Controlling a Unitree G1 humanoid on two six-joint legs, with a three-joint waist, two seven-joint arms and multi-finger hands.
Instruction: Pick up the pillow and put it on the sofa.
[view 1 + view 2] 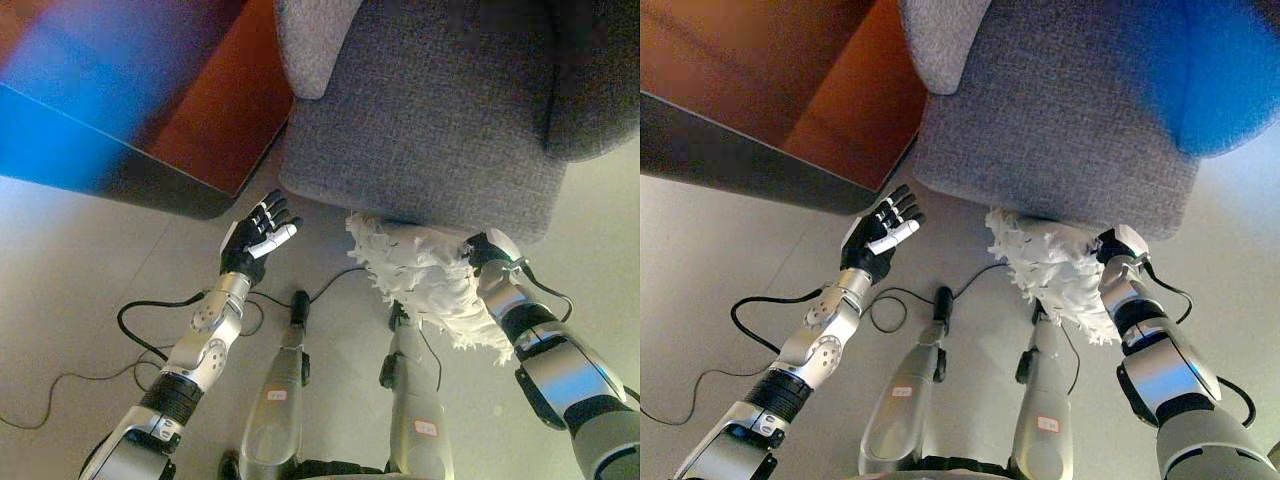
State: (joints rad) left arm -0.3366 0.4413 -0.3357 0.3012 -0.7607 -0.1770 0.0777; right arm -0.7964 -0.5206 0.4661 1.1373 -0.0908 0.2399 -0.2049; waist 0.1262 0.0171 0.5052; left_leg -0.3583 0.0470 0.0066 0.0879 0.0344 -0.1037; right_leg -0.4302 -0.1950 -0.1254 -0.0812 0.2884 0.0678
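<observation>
Your shaggy white fringed pillow (425, 275) hangs at centre right of the frame, just below the front edge of the grey woven-fabric sofa (430, 110)

You have the right hand (487, 250) pressed into the pillow's right end, fingers buried in the fringe, closed and gripping it. Your left hand (258, 238) is at centre left, fingers spread straight, holding nothing, over the pale floor (80, 260). A reddish-brown wooden table (760, 90) with a dark edge fills the upper left

We see a shaggy white fluffy cloth pillow (425, 280) at the right hand (490, 250), just below a matt grey coarse-woven fabric sofa (440, 110).
</observation>
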